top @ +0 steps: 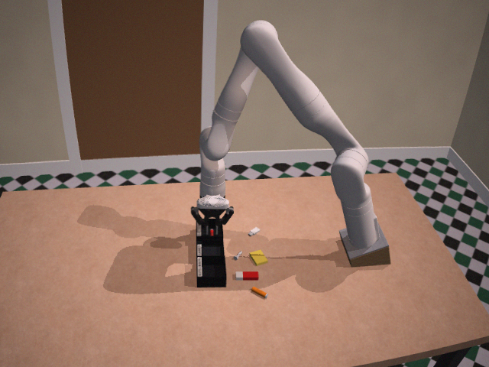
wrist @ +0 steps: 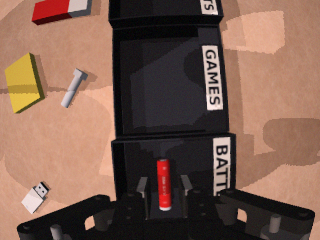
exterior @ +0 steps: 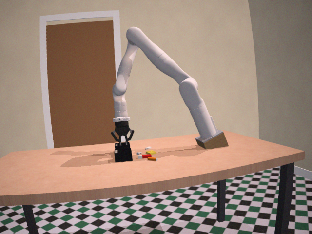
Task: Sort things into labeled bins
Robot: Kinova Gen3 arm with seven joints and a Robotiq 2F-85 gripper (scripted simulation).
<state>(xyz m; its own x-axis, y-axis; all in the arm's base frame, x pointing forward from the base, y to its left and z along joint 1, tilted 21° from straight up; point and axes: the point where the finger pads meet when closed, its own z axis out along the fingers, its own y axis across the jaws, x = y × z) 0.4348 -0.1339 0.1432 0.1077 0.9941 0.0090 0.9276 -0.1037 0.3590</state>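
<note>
Red between the fingers, a battery is in our door-side bin, labelled BATT as far as we can read. We see the gripper partly apart, with gaps on both sides of it. On our worktop, from the door-side edge toward the opposite one, lie a USB stick, bolt, yellow block, red-and-white block and orange cylinder.

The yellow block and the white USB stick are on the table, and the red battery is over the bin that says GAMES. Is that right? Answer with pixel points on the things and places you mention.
Not quite: the wrist view shows the red battery [top: 212, 232] [wrist: 164, 185] over the bin [top: 208, 238] [wrist: 117, 170] whose label starts BATT. The yellow block [top: 258, 257] [exterior: 151, 152] [wrist: 24, 83] and white USB stick [top: 254, 231] [exterior: 147, 147] [wrist: 34, 198] are on the table.
</note>
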